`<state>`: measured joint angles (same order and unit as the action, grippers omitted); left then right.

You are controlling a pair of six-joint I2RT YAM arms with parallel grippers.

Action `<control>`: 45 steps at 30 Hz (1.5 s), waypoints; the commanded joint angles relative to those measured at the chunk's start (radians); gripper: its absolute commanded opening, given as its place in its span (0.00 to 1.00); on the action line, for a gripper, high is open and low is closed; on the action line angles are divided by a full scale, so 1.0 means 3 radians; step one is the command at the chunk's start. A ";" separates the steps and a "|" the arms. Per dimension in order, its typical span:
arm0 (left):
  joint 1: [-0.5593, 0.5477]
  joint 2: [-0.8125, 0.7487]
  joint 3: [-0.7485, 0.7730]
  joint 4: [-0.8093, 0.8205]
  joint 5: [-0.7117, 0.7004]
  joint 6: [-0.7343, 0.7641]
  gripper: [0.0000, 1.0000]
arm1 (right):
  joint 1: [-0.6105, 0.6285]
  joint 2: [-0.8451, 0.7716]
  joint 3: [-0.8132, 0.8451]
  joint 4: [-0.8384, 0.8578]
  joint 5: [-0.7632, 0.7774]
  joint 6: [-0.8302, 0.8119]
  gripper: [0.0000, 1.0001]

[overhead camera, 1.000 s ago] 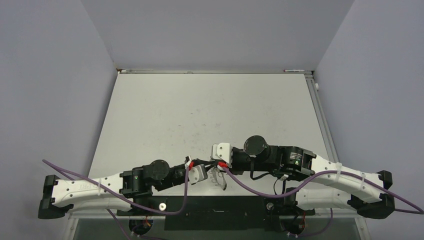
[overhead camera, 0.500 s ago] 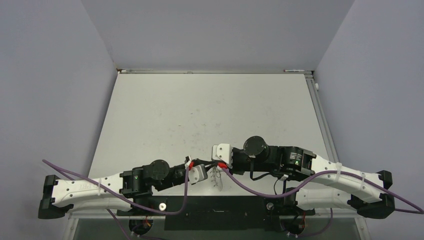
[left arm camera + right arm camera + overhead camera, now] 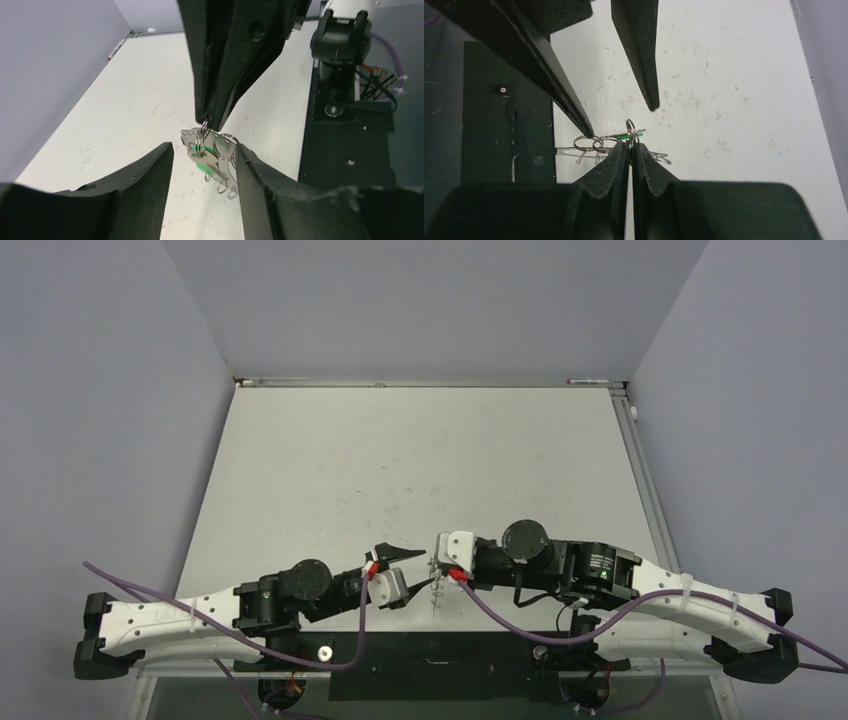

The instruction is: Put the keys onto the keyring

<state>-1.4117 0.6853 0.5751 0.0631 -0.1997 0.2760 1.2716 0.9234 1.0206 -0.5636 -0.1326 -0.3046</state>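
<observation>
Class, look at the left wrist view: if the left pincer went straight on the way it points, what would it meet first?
Probably the keyring and green key, hanging from the right pincer; depth is uncertain.

Bright green key [image 3: 204,166], grey keyring [image 3: 223,175], white table [image 3: 125,115]

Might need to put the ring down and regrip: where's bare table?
Bare table runs from the keyring to the back wall, side to side. Crowded only at the near edge, where left tool and right tool flank the keyring.
</observation>
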 commanded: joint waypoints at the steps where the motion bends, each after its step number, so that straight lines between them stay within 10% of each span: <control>1: -0.0004 -0.0268 0.0078 0.0174 0.0055 -0.0024 0.51 | 0.0012 -0.0396 -0.0158 0.0714 0.0129 -0.0021 0.05; 17: 0.0001 -0.0320 0.0225 0.0234 0.0204 -0.0005 0.48 | 0.0010 -0.0578 -0.0254 0.0931 -0.0384 0.0029 0.05; 30: 0.0001 -0.0138 0.0392 0.0045 0.0307 0.0017 0.14 | 0.0010 -0.0495 -0.0206 0.0861 -0.0478 0.0013 0.05; 40: 0.0001 -0.0290 0.0355 -0.0185 0.0326 -0.0035 0.37 | 0.0010 -0.0529 -0.0171 0.0850 -0.0452 0.0011 0.05; 45: 0.0001 -0.0301 0.0313 -0.0175 0.0261 -0.0028 0.32 | 0.0011 -0.0489 -0.0156 0.0836 -0.0478 0.0003 0.05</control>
<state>-1.4120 0.6003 0.6518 0.0048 -0.1181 0.2714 1.2713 0.7784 0.9215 -0.3614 -0.2527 -0.3012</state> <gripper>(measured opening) 0.346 0.061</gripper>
